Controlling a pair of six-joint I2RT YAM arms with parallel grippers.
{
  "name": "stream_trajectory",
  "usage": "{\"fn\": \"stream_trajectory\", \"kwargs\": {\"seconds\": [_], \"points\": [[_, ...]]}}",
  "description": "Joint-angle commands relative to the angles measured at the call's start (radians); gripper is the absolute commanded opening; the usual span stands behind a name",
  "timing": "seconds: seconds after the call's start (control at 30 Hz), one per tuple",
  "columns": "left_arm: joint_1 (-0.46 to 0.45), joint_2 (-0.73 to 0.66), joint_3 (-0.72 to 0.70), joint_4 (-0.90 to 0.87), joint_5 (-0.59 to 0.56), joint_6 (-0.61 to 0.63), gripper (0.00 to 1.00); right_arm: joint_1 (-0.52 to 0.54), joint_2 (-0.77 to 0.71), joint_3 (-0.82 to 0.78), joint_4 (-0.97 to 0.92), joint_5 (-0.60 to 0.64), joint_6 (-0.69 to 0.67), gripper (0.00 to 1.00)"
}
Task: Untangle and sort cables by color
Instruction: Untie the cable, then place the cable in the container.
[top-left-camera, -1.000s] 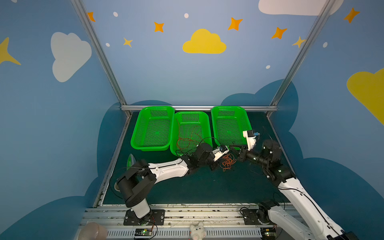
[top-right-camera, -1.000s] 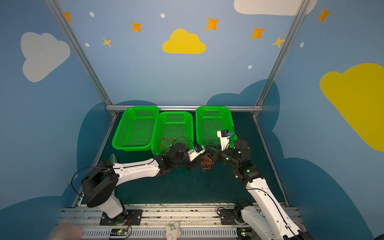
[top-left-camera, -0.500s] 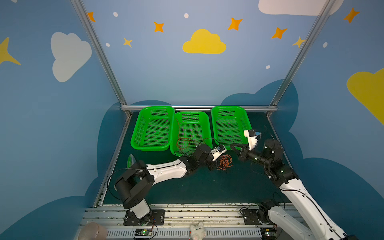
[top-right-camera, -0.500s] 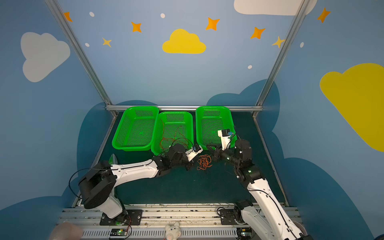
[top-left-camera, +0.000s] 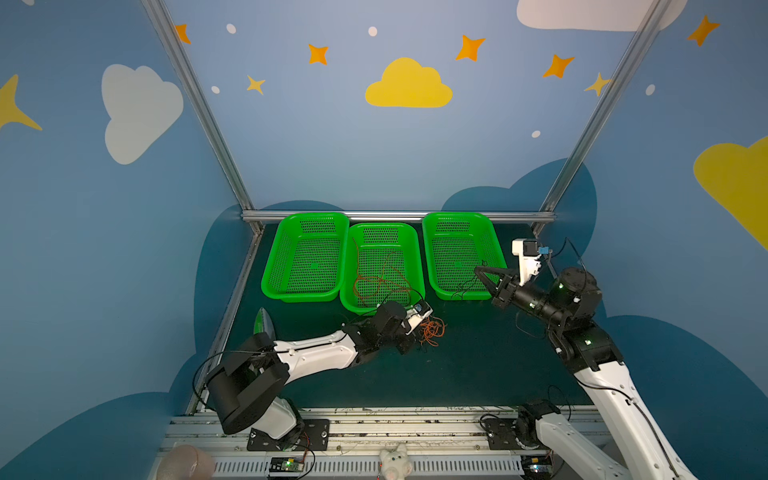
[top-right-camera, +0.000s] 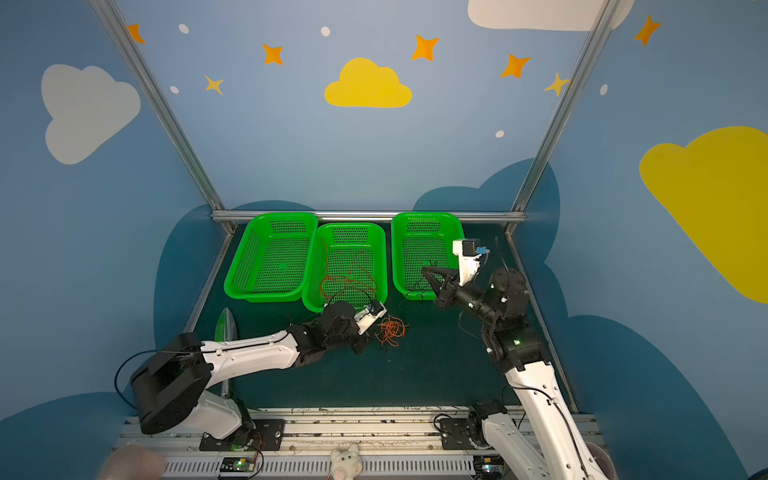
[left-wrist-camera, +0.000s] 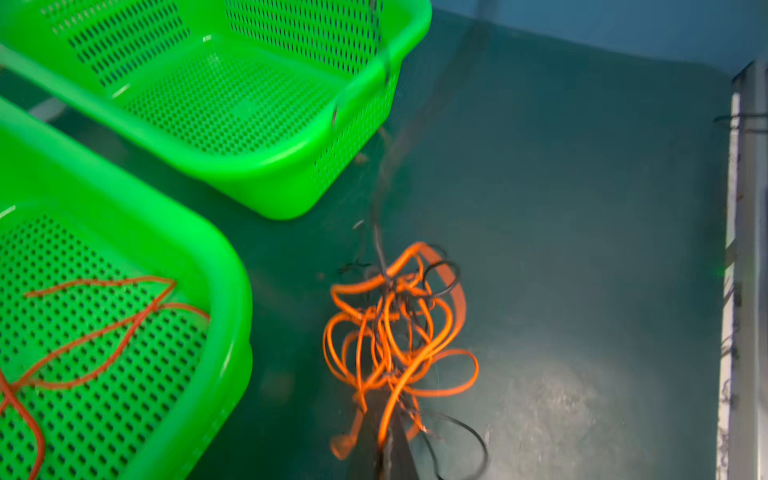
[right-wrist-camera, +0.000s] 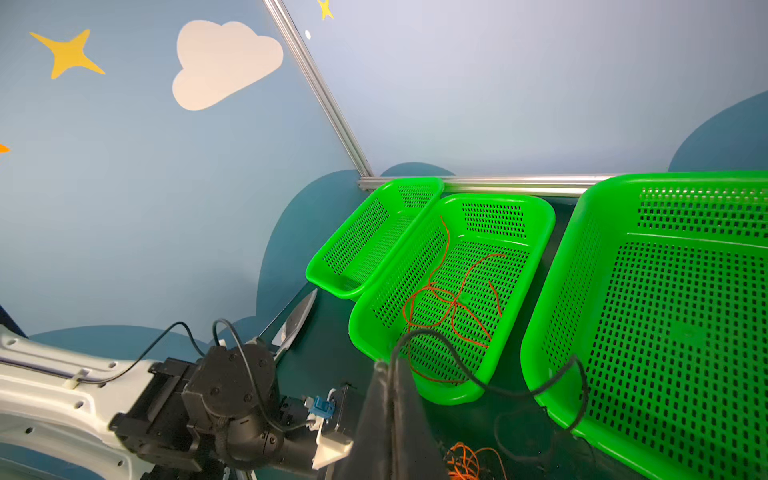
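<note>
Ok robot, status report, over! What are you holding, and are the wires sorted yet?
Left end effector shut on orange tangle. Right end effector shut on black cable. Red cable in middle basket. Black strands snarled in the orange. Over.

Right gripper (top-left-camera: 478, 271) and its black cable (right-wrist-camera: 583, 386) up by the right basket (top-left-camera: 457, 215), off the orange tangle (top-left-camera: 432, 330); left gripper (left-wrist-camera: 384, 415) still clamped

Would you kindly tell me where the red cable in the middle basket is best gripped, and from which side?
Probably grip the red cable where its loops cross, coming straight down from above: it lies flat on the floor of the middle basket, whose walls block a sideways approach, and the crossing offers several strands.
</note>
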Motion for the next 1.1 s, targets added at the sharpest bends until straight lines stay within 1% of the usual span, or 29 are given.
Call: {"fn": "stream_trajectory", "kwargs": {"seconds": [0.0, 0.13, 0.3, 0.4, 0.57, 0.77, 0.97, 1.07], "points": [[0.006, -0.032, -0.030, -0.021, -0.022, -0.024, 0.03, -0.019, -0.001, 0.047, 0.012, -0.018, 0.011, 0.00], [0.010, -0.040, -0.062, -0.031, -0.035, -0.034, 0.03, -0.041, 0.020, 0.103, 0.027, -0.035, 0.017, 0.00], [0.014, -0.031, -0.084, -0.025, -0.034, -0.047, 0.03, -0.085, 0.045, 0.144, 0.148, -0.085, 0.122, 0.00], [0.014, -0.020, -0.084, -0.029, -0.035, -0.049, 0.03, -0.089, 0.063, 0.181, 0.183, -0.091, 0.146, 0.00], [0.015, -0.016, -0.098, -0.031, -0.030, -0.048, 0.03, -0.095, 0.098, 0.267, 0.140, -0.074, 0.104, 0.00], [0.020, -0.014, -0.127, -0.027, -0.037, -0.056, 0.03, -0.109, 0.137, 0.354, 0.169, -0.079, 0.126, 0.00], [0.023, -0.021, -0.151, -0.012, -0.041, -0.058, 0.03, -0.125, 0.195, 0.468, 0.110, -0.076, 0.102, 0.00], [0.022, -0.035, -0.155, 0.002, -0.025, -0.049, 0.03, -0.127, 0.227, 0.491, 0.066, -0.073, 0.080, 0.00]]}}
